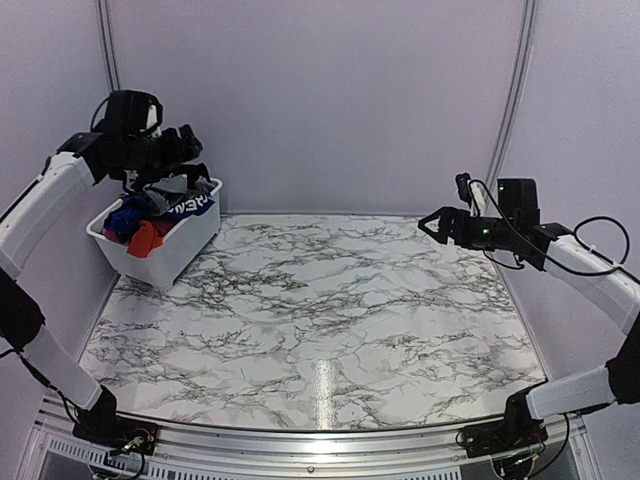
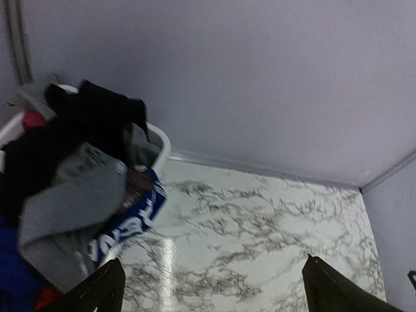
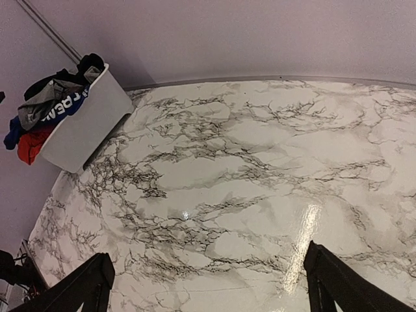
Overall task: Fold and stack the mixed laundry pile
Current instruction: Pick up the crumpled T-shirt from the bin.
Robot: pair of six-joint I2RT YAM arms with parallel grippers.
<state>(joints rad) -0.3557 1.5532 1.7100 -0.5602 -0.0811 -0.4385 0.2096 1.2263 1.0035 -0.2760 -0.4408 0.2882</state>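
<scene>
- The mixed laundry pile (image 1: 158, 208) is sitting heaped in a white plastic basket (image 1: 188, 246) at the far-left corner of the table, spilling above the rim.
- A black garment (image 2: 97, 112) is lying at the top of the heap, and a grey piece (image 2: 71, 201) is draping down its front.
- A blue piece with white lettering (image 2: 132, 220) is hanging over the basket's edge; an orange-red piece (image 1: 143, 240) is showing lower down, beside plain blue fabric (image 1: 124, 216).
- The left gripper (image 1: 193, 160) is hanging just above the pile with its fingers (image 2: 97, 292) spread wide and gripping nothing; whether it is brushing the cloth cannot be told.
- The right gripper (image 1: 430, 225) is hovering over the table's far-right side, well apart from the basket, its jaws likewise spread wide with nothing between them.
- The marble-patterned table (image 1: 320, 300) is stretching between the two arms, with pale walls (image 1: 320, 100) closing in behind and at both sides.
</scene>
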